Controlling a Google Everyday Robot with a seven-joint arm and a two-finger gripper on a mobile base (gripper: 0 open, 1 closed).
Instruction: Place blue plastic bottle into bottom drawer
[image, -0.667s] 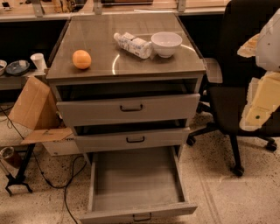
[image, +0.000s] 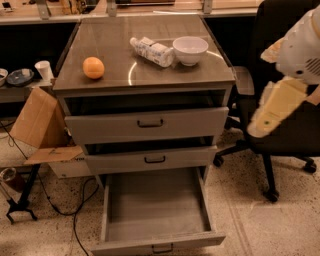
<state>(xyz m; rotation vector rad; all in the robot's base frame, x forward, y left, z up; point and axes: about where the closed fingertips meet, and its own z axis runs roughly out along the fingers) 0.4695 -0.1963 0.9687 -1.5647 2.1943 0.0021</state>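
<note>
Lying just beside white bowl (image: 190, 49), off cabinet top (image: 110, 45) edges: blue plastic bottle (image: 152, 51). Bottom drawer (image: 157, 207) stands open. Gripper (image: 272, 114) hangs right of the cabinet, open and empty.

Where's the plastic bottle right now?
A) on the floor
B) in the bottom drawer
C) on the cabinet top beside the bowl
C: the bottle lies on the cabinet top beside the bowl; the gripper hangs off to the right, by the chair.

Looks like an office or lab: grey metal drawer cabinet (image: 150, 125), black swivel chair (image: 280, 30) on castors, desks (image: 30, 20) behind, cardboard box (image: 37, 120), cables (image: 75, 210) over speckled floor (image: 270, 225). Shows the gripper (image: 272, 112) at right, before the chair.
</note>
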